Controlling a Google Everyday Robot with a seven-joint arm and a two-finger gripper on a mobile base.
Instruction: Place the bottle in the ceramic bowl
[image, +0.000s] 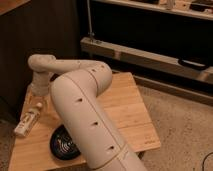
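Bottle (27, 120) — lying on the wooden surface (125, 107), cap end just below the gripper (40, 96), whose hold cannot be told — ceramic bowl (61, 144) nearby, apart.

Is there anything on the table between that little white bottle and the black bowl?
No: in the camera view only bare wooden table separates the bottle and the ceramic bowl. The gripper hangs just above the bottle's cap end.

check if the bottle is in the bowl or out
Out: the bottle lies on the table beside the ceramic bowl, the gripper at its upper end.
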